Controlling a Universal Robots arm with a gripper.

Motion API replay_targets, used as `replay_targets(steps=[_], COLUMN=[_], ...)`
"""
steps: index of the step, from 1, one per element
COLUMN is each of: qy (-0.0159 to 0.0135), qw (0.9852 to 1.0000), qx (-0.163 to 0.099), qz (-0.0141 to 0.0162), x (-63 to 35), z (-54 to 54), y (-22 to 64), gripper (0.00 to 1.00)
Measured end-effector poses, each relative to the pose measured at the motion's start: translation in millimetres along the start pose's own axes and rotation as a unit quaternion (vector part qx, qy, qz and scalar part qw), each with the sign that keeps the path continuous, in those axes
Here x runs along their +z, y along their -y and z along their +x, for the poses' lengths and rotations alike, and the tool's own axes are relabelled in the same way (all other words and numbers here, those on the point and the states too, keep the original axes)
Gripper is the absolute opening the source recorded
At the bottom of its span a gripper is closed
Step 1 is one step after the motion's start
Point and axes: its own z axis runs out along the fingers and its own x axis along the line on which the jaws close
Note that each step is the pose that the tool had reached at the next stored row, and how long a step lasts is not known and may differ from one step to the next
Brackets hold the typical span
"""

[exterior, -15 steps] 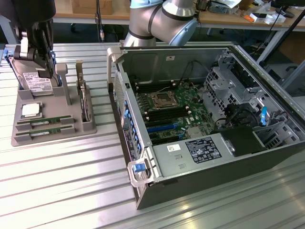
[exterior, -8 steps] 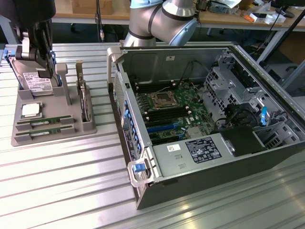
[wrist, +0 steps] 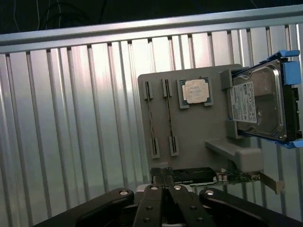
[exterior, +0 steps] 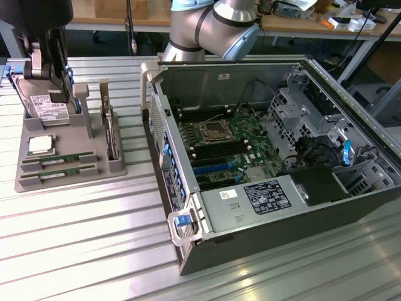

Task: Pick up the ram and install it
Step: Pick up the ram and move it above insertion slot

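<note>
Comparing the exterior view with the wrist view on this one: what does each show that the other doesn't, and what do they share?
Exterior view adds: the open computer case with its motherboard, and the arm behind it. Wrist view adds: the gripper, shut and empty. Both: the gray tray holding two ram sticks, the CPU and the hard drive, all untouched.

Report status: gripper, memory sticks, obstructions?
Gripper shut, empty, over tray. Both memory sticks seated in tray slots. Hard drive alongside, not blocking them.
</note>
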Motion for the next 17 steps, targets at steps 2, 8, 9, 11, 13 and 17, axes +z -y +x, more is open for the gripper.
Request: replay_targets(steps=[2, 8, 9, 11, 13, 17], qy=[-0.0002, -0.0013, -0.0013, -0.0016, -0.0019, -0.0026], qw=[1.0000, 0.9996, 0.9995, 0.9994, 0.9991, 0.9982], qx=[-0.006, -0.028, -0.030, -0.035, -0.043, -0.060], qz=[-0.0002, -0.0007, -0.0007, -0.0009, -0.0011, -0.0015], x=[0.0, 0.0, 0.0, 0.0, 0.0, 0.0], z=[0.0, 0.0, 0.0, 0.0, 0.0, 0.0], y=[0.0, 0.0, 0.0, 0.0, 0.0, 0.0], gripper=[0.11, 0.11, 0.11, 0.11, 0.11, 0.11])
